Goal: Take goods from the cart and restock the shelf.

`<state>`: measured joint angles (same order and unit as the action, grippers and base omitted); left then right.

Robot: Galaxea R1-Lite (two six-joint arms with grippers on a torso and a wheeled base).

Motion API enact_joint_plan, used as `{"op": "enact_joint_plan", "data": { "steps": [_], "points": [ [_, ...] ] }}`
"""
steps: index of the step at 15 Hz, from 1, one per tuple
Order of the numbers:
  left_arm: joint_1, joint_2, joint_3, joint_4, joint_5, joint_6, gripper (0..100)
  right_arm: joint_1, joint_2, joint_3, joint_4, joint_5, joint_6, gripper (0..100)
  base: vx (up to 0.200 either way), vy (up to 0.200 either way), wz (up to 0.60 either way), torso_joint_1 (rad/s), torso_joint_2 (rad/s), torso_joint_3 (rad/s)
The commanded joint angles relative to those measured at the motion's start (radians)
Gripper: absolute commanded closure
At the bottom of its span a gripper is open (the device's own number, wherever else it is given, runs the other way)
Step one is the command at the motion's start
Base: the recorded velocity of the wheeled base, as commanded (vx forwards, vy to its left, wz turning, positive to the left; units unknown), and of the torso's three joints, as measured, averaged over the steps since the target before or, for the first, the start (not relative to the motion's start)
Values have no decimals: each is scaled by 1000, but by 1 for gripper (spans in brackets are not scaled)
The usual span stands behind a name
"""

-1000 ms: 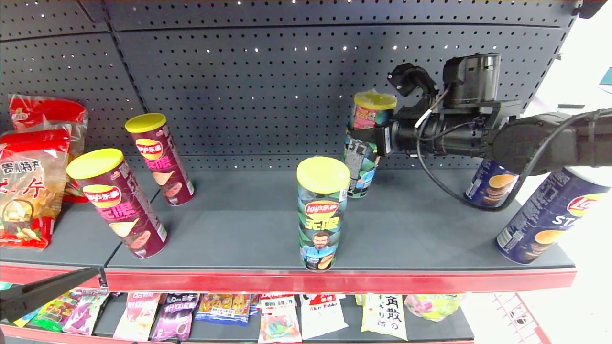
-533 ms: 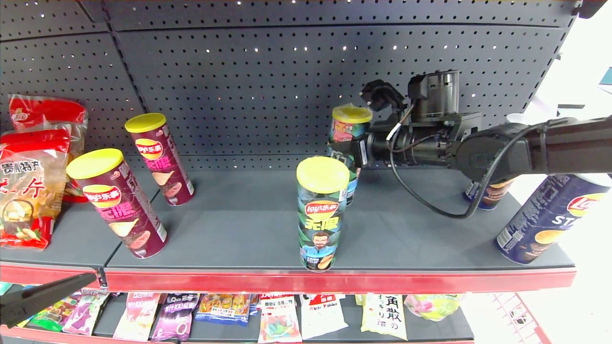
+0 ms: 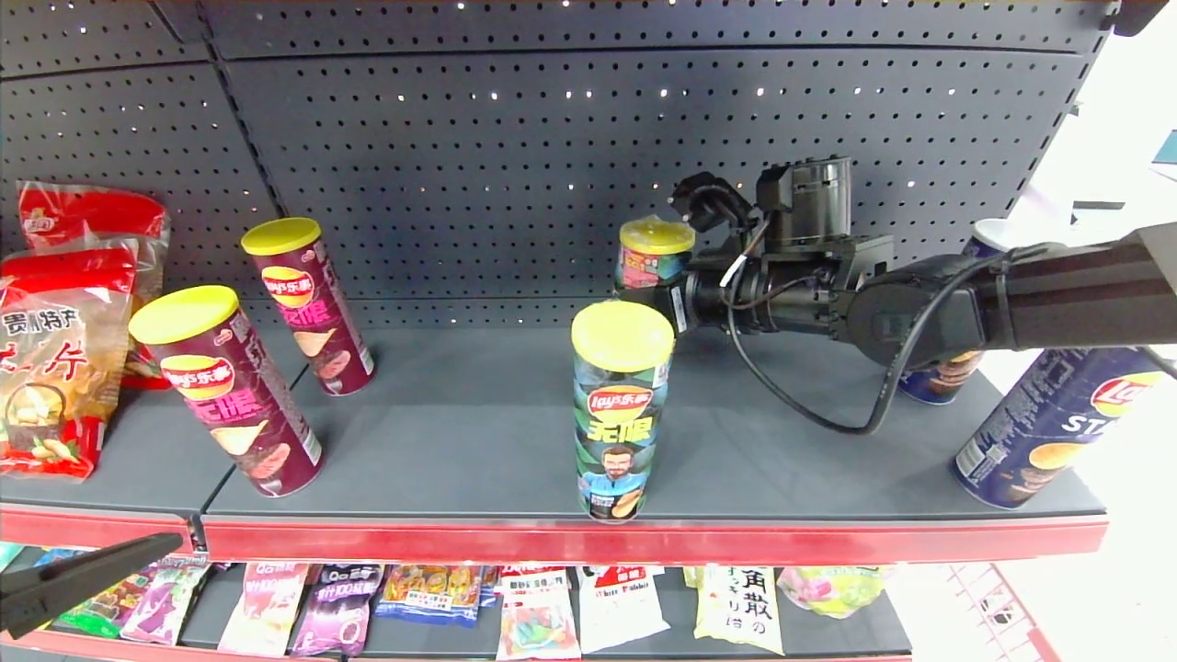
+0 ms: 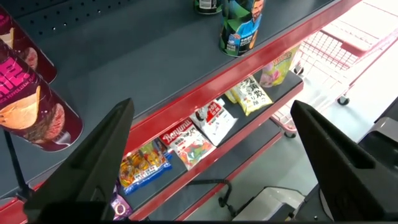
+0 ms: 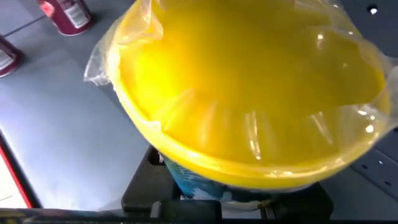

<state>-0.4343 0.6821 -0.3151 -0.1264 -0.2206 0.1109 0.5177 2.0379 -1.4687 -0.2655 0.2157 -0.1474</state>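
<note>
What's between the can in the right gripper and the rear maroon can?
Nothing stands there. In the head view, only bare shelf deck runs from the rear maroon can to the held can in the right gripper.

Grey shelf [image 3: 460, 432]: red snack bags [image 3: 55, 359] left, maroon cans [image 3: 225, 391], green can [image 3: 618, 414] front, blue cans [image 3: 1057, 423] right.

Left hand [image 4: 211, 104]: dark fingers spread wide apart, below the shelf's red front edge.
Shelf [image 4: 143, 56]: grey; two maroon cans [image 4: 31, 106], one green can [image 4: 242, 25] upright.
Lower shelf [image 4: 249, 134]: snack packets [image 4: 193, 140].
Red cart [image 4: 339, 50]: beside the shelf.
</note>
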Motion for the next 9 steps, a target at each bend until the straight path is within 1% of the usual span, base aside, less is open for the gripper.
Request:
{"op": "enact_joint_plan", "data": {
  "steps": [1,5,6,9],
  "points": [
    [0,4,1,-1,0,0,0,2,1,1,0,-6,0,100,0,0,0,0,0,0],
    [0,4,4,1,-2,-3,0,7,7,5,0,-9,2,100,0,0,0,0,0,0],
    [0,4,2,-1,-2,-3,0,7,7,7,0,-9,2,0,0,0,0,0,0,0],
    [0,4,2,-1,-2,-3,0,7,-2,19,-1,-9,3,0,0,0,0,0,0,0]
  ]
}}
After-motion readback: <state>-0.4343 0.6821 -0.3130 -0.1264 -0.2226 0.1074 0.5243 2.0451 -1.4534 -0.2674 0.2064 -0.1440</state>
